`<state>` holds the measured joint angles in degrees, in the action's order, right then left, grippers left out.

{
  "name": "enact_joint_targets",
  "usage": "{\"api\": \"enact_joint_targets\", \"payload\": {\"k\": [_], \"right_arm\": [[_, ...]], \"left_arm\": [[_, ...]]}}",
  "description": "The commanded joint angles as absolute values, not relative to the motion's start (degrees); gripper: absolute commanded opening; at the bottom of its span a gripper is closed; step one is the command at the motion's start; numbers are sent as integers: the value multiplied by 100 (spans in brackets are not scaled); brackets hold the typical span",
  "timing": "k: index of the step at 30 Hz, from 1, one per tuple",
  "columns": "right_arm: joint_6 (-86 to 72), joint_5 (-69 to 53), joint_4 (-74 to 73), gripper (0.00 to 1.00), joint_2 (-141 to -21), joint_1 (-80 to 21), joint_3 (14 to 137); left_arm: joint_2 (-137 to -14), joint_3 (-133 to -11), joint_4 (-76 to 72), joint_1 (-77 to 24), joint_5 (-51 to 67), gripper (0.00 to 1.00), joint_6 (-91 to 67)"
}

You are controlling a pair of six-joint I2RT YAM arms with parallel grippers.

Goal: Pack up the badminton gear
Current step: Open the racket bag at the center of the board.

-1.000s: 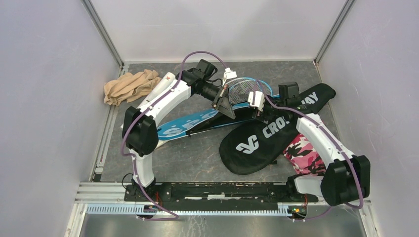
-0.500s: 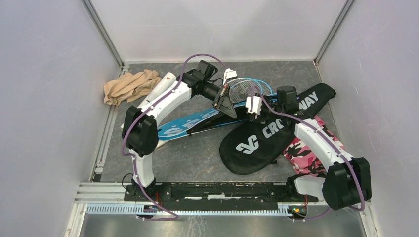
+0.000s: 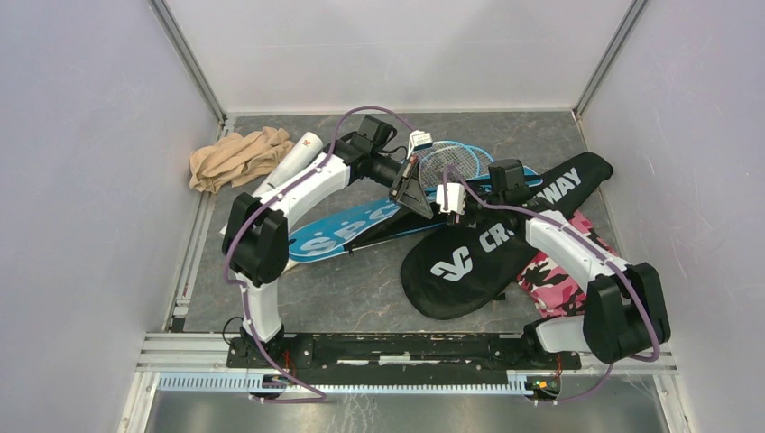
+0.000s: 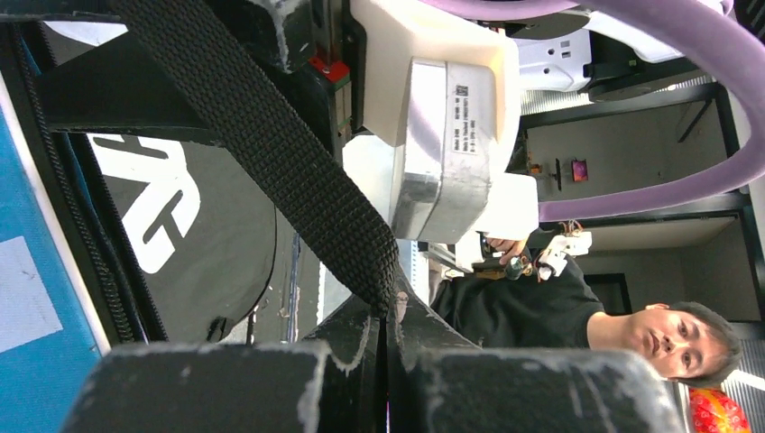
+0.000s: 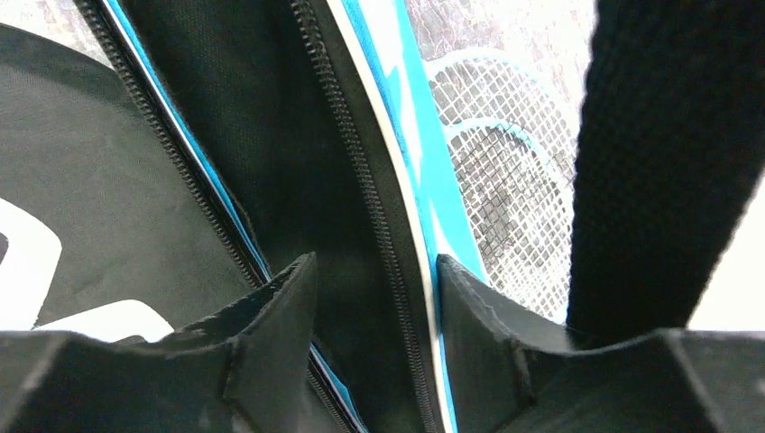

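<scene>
**Two arms work at the blue racket cover, with the gear not yet packed**

The left gripper (image 4: 388, 356) is clamped on the black strap (image 4: 271, 153) of the blue cover (image 3: 334, 236) and holds it up. The right gripper (image 5: 374, 271) straddles the cover's zip edge (image 5: 361, 180) with its jaws apart, not visibly pinching. Both rackets (image 3: 456, 158) lie bare on the table (image 3: 361, 289) just behind the blue cover. The black cover (image 3: 469, 262) lies flat beside it, and the white tube (image 3: 293, 162) rests at the left near a tan cloth (image 3: 236, 155). On this showing nothing is packed: the rackets have yet to go into the covers and be zipped in.
</scene>
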<state>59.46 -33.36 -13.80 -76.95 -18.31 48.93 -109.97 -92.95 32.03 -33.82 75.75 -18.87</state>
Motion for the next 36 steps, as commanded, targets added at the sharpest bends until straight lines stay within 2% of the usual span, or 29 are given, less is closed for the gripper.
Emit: {"api": "enact_joint_targets", "payload": {"k": [1,7,15,19,23,31,36], "right_arm": [[6059,-3272,-1213,52,-7771,-1880,5210],[5999,-3152,-1270,17,-7801,-1879,5255],[6131,-3101,-1952,0,-7545,-1870,5397],[6305,-3293,-2912,0,-7480,-1870,5639],[6278,-3383,-3450,0,-7288,-1854,5709],[5815,-3217,-3829,1,-6992,-1818,5911],[5469,-3040,-3999,0,-7020,-1802,6293]], "left_arm": [[-10571,-9297,2821,-3377,7928,2,-2280],[-10554,-9288,2812,-3371,7936,2,-2293],[-10494,-9290,2844,-3145,7641,3,-2240],[-10658,-9687,3697,-2854,7061,13,-1598],[-10996,-10314,4699,-2751,6167,14,-790],[-11290,-10542,5117,-2733,5125,18,-485],[-11362,-10673,5677,-2749,4720,27,97]]}}
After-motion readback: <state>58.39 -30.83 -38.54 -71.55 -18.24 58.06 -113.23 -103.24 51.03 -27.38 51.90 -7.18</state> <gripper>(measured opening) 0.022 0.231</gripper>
